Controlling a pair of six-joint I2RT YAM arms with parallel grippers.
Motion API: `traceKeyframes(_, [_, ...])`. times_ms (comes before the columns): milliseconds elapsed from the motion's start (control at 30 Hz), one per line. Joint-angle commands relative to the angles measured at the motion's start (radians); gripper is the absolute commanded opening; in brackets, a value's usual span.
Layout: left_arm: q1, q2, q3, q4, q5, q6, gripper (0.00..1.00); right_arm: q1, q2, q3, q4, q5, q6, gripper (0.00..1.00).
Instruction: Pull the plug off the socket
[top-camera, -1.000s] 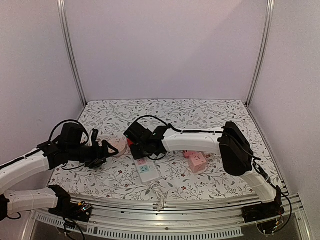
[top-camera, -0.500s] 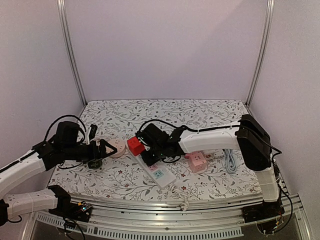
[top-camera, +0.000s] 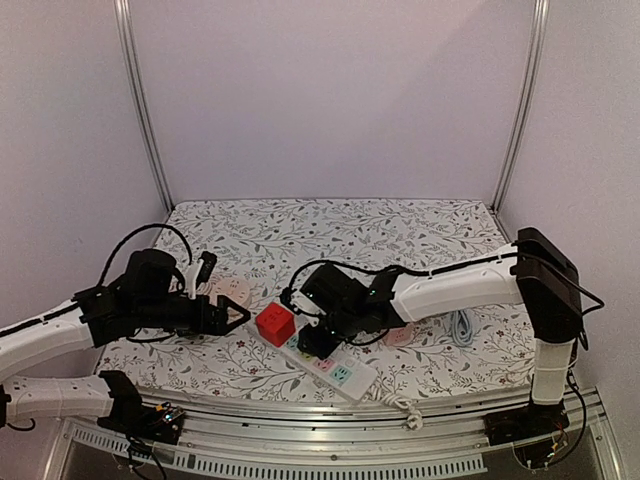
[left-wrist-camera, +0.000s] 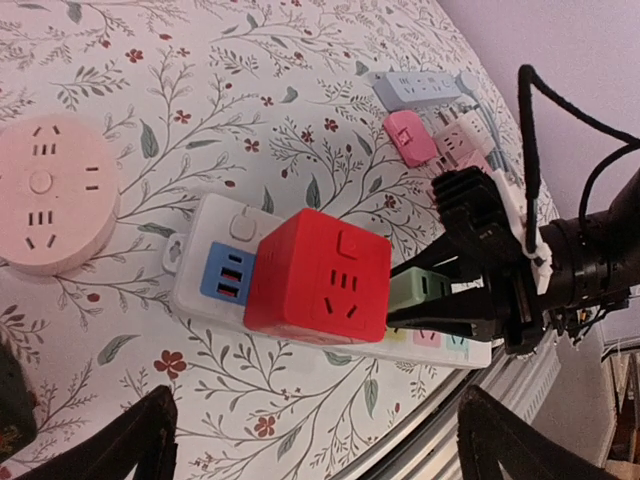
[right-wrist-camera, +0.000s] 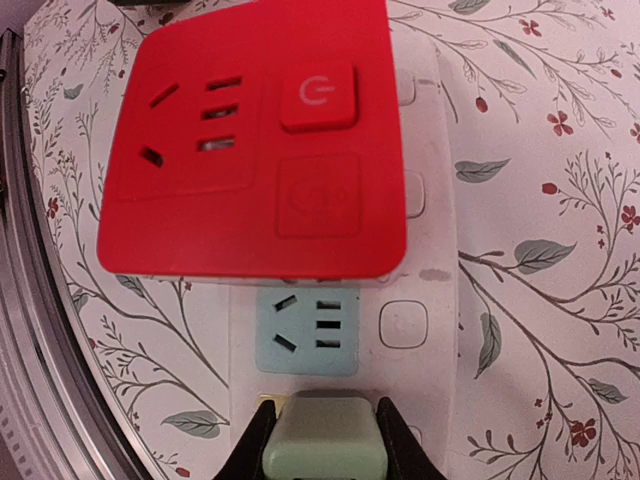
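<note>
A white power strip (top-camera: 345, 370) lies near the table's front edge; it also shows in the left wrist view (left-wrist-camera: 205, 262) and the right wrist view (right-wrist-camera: 425, 290). A red cube adapter (top-camera: 274, 324) (left-wrist-camera: 318, 275) (right-wrist-camera: 255, 140) sits on its far end. A pale green plug (right-wrist-camera: 325, 445) (left-wrist-camera: 420, 288) stands in a socket of the strip. My right gripper (top-camera: 312, 342) (right-wrist-camera: 325, 420) is shut on the green plug. My left gripper (top-camera: 228, 314) (left-wrist-camera: 320, 450) is open and empty, just left of the red cube.
A round pink socket (top-camera: 232, 292) (left-wrist-camera: 45, 195) lies behind my left gripper. A pink cube socket (left-wrist-camera: 410, 135) and a grey strip (left-wrist-camera: 420, 88) lie farther right, with a white cable (top-camera: 462, 325). The metal front rail (top-camera: 330, 415) runs close to the strip.
The right arm has swung right and toward the front edge, dragging the strip and red cube with it. My left gripper has moved right, closer to the red cube.
</note>
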Motion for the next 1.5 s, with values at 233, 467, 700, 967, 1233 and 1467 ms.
traceKeyframes(233, [-0.167,0.19,0.014,0.11,-0.218,0.048,0.96,0.046,-0.096,-0.09,0.066,-0.018,0.045,0.12])
traceKeyframes(467, [-0.194,0.284,0.042,0.201,-0.188,0.081,0.97,0.045,-0.102,-0.081,0.066,0.017,0.076,0.36])
traceKeyframes(700, [-0.223,0.385,0.078,0.202,-0.193,0.111,0.98,0.046,-0.111,-0.09,0.064,0.03,0.1,0.54])
traceKeyframes(967, [-0.25,0.425,0.098,0.211,-0.241,0.118,0.94,0.045,-0.133,-0.126,0.06,0.038,0.124,0.52])
traceKeyframes(1233, [-0.296,0.482,0.121,0.197,-0.291,0.126,0.85,0.046,-0.153,-0.155,0.057,0.075,0.139,0.45])
traceKeyframes(1467, [-0.325,0.492,0.127,0.185,-0.35,0.129,0.7,0.053,-0.153,-0.156,0.058,0.09,0.145,0.37])
